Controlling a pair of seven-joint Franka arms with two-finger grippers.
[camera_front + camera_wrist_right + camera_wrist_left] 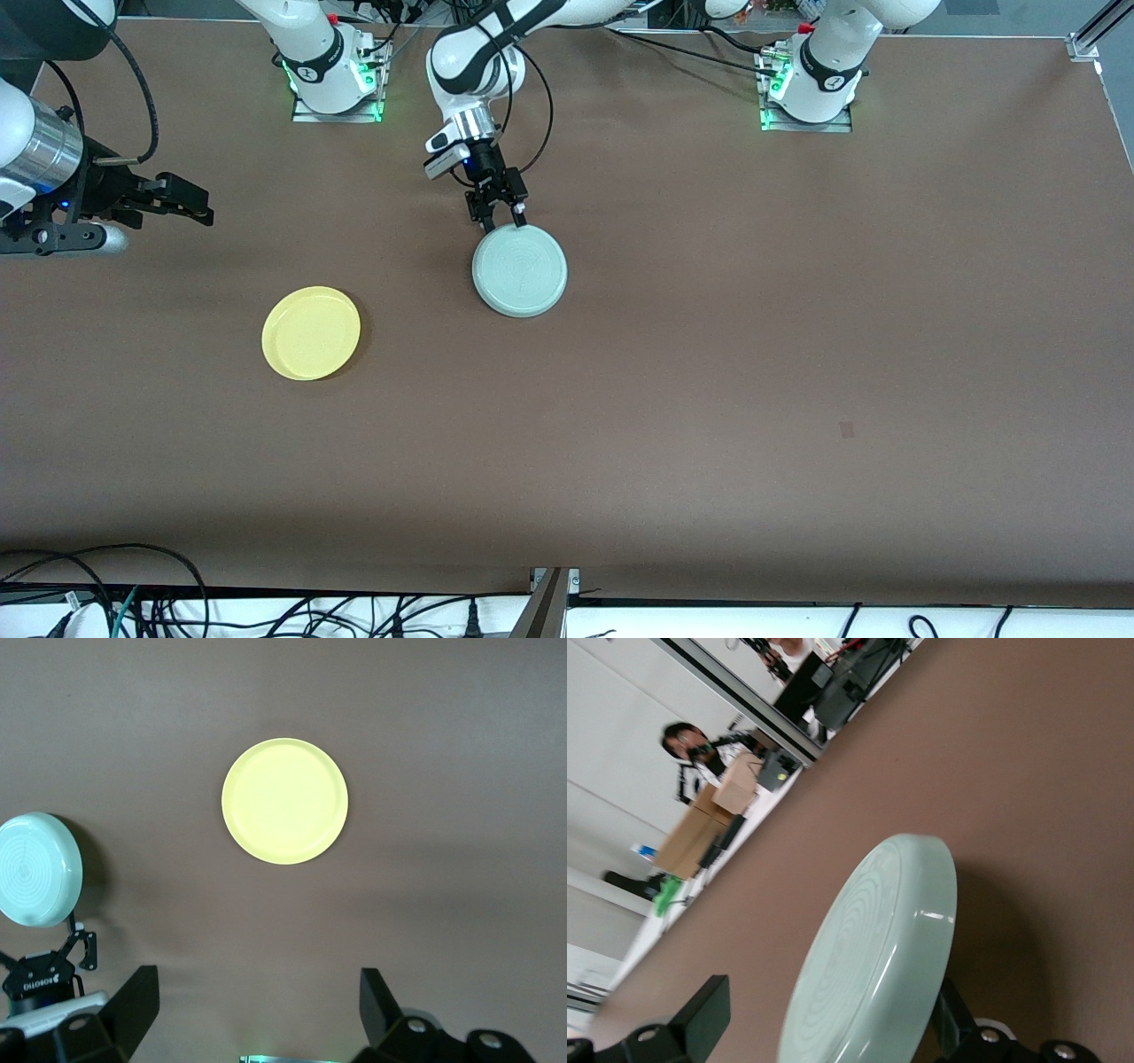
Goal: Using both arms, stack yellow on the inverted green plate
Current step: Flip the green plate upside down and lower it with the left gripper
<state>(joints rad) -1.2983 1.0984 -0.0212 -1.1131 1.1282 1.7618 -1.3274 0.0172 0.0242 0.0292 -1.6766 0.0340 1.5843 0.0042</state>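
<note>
While the left gripper [498, 213] is open at the green plate's rim, the right gripper [257, 1010] hangs wide open and empty, the yellow plate [311, 332] flat below its fingers, nearest that arm.

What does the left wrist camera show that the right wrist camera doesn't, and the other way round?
Only the left wrist view shows the green plate close up between the left gripper's fingers, plus a person and boxes past the table edge. Only the right wrist view shows the yellow plate lying flat on the table, framed by the open right gripper above it. Both show the green plate, which is smaller in the right wrist view, with the left gripper open at its rim, and the brown table.
</note>
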